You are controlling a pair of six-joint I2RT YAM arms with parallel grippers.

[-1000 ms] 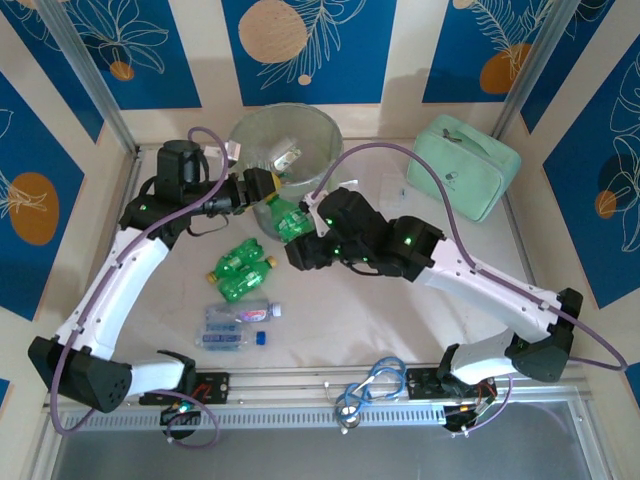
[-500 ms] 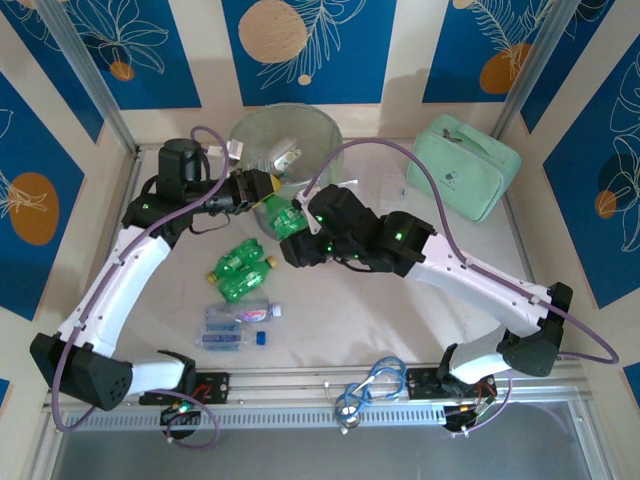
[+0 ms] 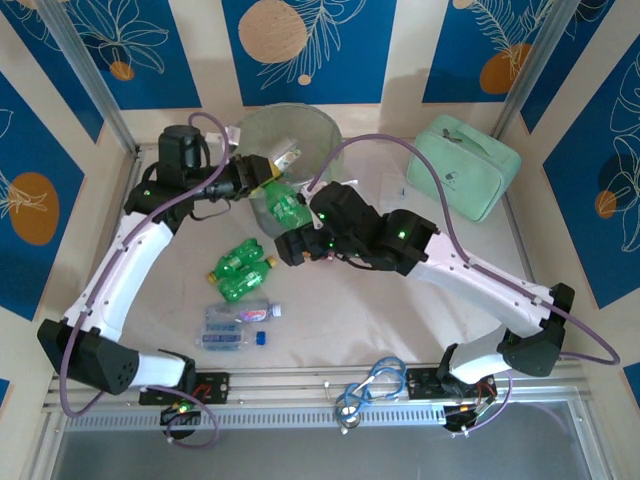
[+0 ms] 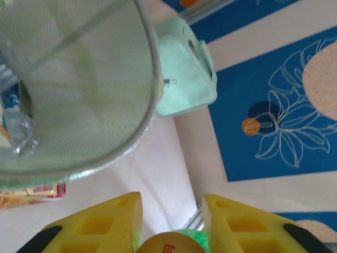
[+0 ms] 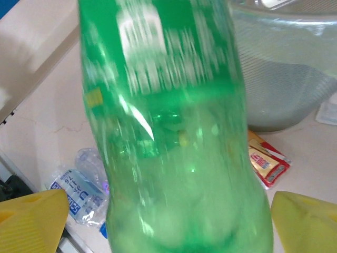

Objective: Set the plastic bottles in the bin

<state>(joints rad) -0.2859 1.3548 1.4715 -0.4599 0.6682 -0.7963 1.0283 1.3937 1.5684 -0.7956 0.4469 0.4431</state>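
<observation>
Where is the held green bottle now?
Top view, left of centre: the green bottle hangs at the bin's near side, cap end in the left gripper.

Bright, even overhead light is flooding the table, the arms casting only faint shadows. Up close, the green bottle is smearing with motion blur, highlights glinting off it, while the bin is sitting slightly out of focus.

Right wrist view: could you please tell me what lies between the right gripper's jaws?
A green plastic bottle stands between the jaws, which are spread wide on either side of it; this shows in the right wrist view.
</observation>
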